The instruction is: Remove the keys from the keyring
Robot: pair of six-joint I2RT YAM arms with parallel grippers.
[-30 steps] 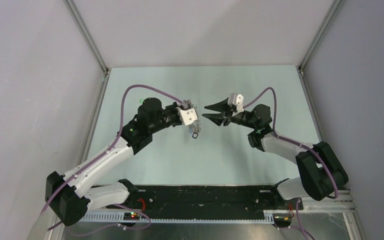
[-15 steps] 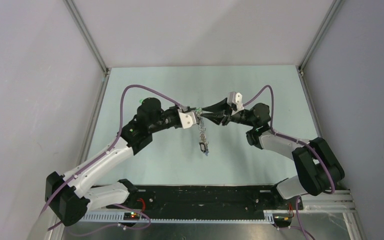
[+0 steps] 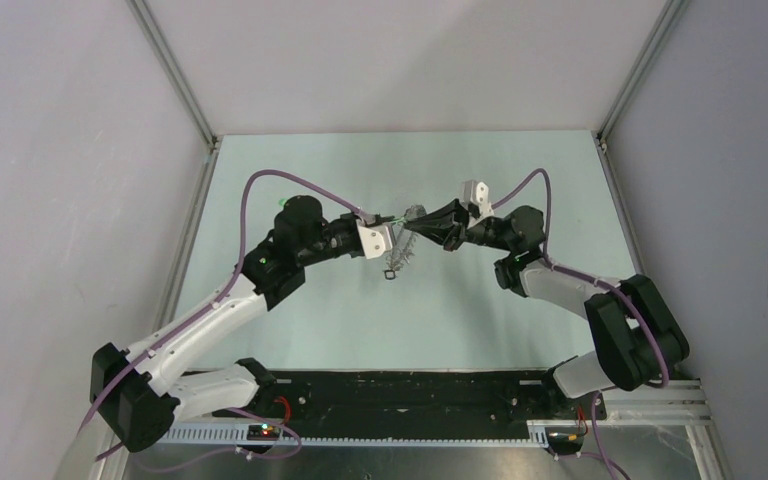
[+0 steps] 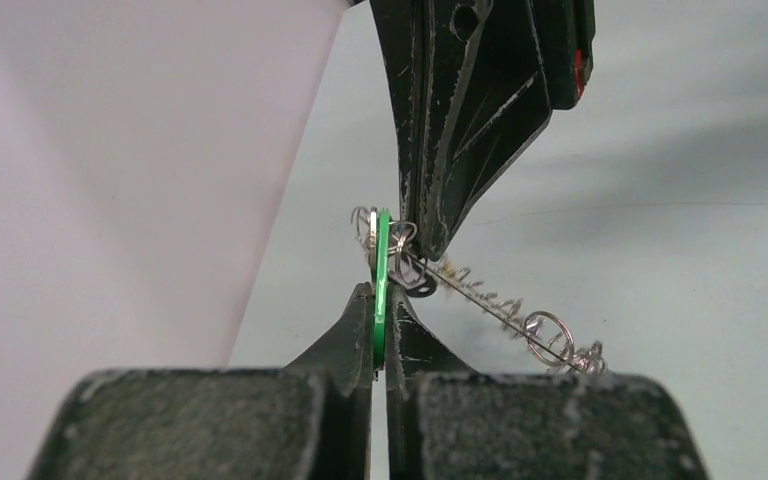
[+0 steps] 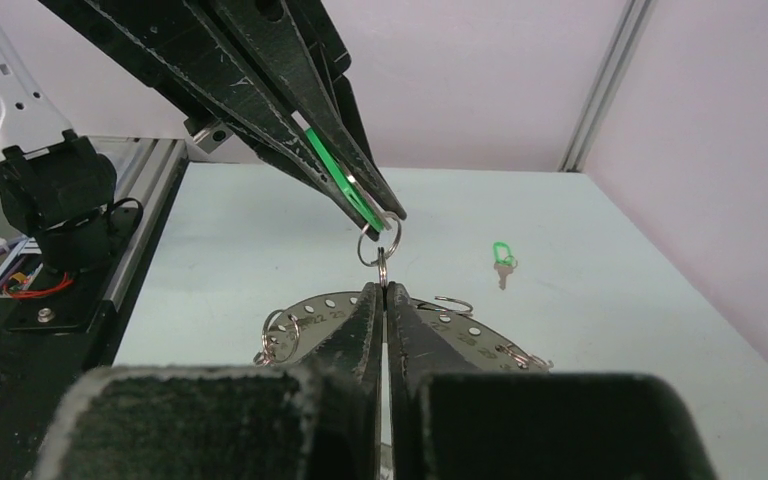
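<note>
My left gripper point(image 4: 381, 290) is shut on the flat green head of a key point(image 4: 382, 262), held edge-on between its tips. My right gripper point(image 5: 382, 287) is shut on a small split ring point(image 5: 380, 243) that links this key to the keyring point(image 5: 312, 310), a grey disc with numbered holes and several small rings. In the left wrist view the keyring point(image 4: 490, 305) hangs edge-on to the right, under the right gripper's fingers point(image 4: 450, 150). In the top view both grippers point(image 3: 396, 222) point(image 3: 409, 228) meet tip to tip above the table, with the keyring point(image 3: 398, 256) dangling below them.
A loose key with a green head point(image 5: 502, 262) lies on the pale table point(image 5: 260, 240), beyond the grippers in the right wrist view. Grey walls and aluminium posts point(image 3: 175, 75) close in the table on three sides.
The right gripper has shut on the small ring. The keyring, which hung straight down from the left gripper, still hangs below both grippers.
</note>
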